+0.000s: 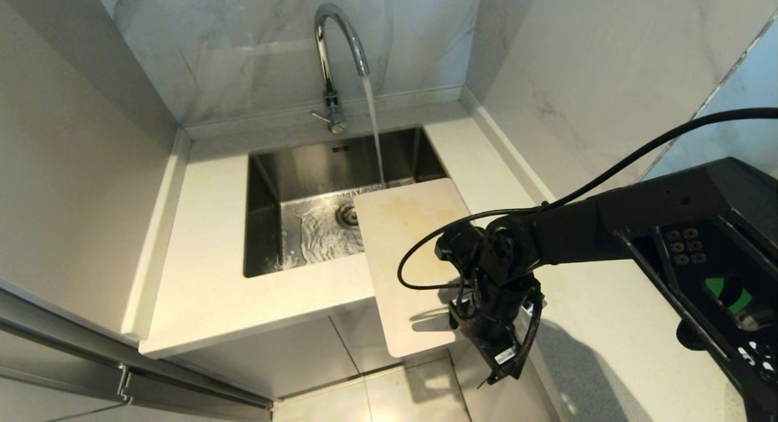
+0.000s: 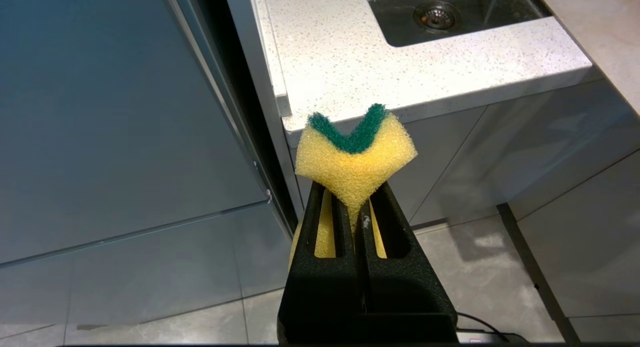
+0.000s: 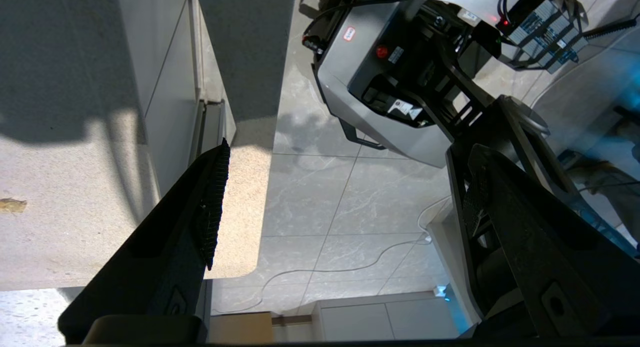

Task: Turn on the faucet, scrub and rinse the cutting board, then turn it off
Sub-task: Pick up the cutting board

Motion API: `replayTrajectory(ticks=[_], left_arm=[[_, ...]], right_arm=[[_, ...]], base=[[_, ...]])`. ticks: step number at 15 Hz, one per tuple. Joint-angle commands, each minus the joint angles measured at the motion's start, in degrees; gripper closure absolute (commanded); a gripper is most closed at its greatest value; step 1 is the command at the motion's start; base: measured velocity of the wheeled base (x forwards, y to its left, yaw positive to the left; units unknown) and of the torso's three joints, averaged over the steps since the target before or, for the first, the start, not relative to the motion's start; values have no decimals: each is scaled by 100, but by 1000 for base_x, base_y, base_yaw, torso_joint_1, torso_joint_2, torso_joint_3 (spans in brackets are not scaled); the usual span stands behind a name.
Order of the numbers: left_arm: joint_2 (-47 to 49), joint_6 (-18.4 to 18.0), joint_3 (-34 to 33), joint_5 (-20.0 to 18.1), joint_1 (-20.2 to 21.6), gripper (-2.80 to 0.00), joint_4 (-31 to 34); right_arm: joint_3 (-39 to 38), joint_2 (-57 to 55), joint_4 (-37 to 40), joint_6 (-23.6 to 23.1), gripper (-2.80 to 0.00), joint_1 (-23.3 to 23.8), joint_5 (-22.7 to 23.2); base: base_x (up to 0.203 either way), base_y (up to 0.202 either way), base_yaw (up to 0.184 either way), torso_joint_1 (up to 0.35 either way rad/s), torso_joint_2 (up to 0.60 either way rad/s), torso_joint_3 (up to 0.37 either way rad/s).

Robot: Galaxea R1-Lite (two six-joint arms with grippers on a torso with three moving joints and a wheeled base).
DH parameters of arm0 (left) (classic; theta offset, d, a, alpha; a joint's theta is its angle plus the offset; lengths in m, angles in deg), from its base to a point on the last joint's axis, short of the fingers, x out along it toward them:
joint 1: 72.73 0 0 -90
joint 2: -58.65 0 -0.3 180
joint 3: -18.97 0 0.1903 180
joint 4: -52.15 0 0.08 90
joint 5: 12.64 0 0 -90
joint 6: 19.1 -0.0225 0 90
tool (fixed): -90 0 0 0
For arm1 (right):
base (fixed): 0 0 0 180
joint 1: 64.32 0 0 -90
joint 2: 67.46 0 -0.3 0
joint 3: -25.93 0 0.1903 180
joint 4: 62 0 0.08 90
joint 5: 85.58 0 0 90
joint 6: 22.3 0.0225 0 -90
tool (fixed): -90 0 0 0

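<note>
Already, in the head view, water is seen running from the faucet (image 1: 336, 51) into the sink (image 1: 267, 185), the stream landing just beside the far edge of the cutting board (image 1: 408, 252). The board is laid across the sink's right near corner and the countertop (image 1: 200, 276), with its near end jutting out over the floor, unsupported. Yellowish stains are visible on its far half. The right gripper (image 1: 495, 349) is held at the board's near right edge, pointing down past the counter's front.

From the left wrist view, the left gripper (image 2: 356, 207) is shown low and to the near left of the counter, clamped tight on a yellow sponge (image 2: 354, 157), which is folded into a V with its green scouring face inward. The sink drain is seen beyond the counter edge.

From the right wrist view, the right gripper's fingers (image 3: 212, 197) are spread wide and nothing is held between them. One ribbed finger is set against the board's near corner region; the other is well apart, with only floor tiles and the robot's base behind it. Whether the finger touches the board cannot be told.

A slip is judged the main risk: since so much of the board overhangs, it could be tipped or pushed off the counter if it is nudged or pinched only at its corner. Water could also be splashed outward by the tilted, wet surface.
</note>
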Motion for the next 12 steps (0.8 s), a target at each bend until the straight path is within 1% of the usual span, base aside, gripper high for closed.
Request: replayTrajectory(ticks=[1,7,12], left_arm=[[-19,-4,0,4,5,0,0],[-19,0,-5,4,5,0,0],[-19,0,-9,4,5,0,0]], right_arm=[[11,-13,11,48,-280,34,-17],[298,-80,-25,53,-280,194,-60],[327,-133,-25,31,-280,197,-43]], base=[[0,0,0,0,0,0],[0,0,0,0,0,0],[0,0,0,0,0,0]])
